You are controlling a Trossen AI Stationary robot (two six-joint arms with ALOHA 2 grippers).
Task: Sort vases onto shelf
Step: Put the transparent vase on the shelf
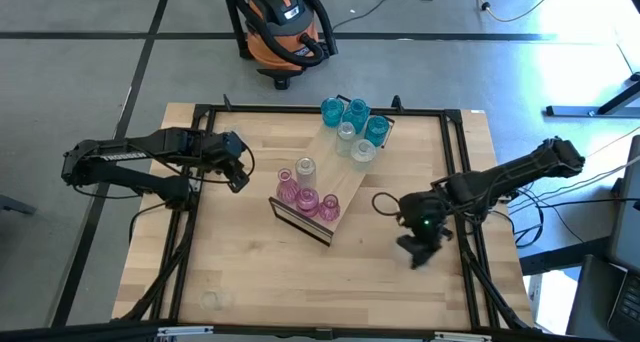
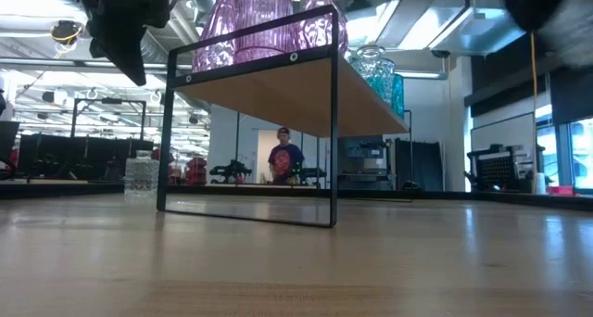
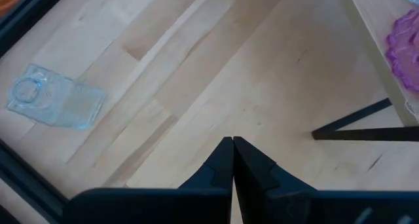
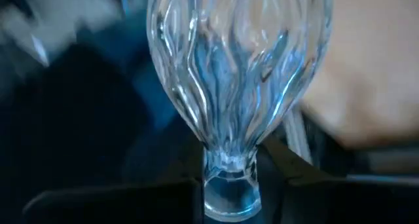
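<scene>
My right jaws (image 4: 229,178) clamp a clear vase (image 4: 239,86) by its neck at the counter's (image 1: 250,282) four o'clock, the shelf (image 1: 335,167) mid-counter, left jaws (image 3: 232,162) together.

The light butcher-block wooden table (image 1: 250,272) with black framing carries a long light-wood shelf board on thin black legs (image 1: 335,172), angled from mid-table toward the far edge. Pink ribbed glass vases (image 1: 305,197) crowd its near end, teal ones (image 1: 352,117) the far end. One clear glass vase (image 1: 212,300) lies near the table's front-left corner.
</scene>
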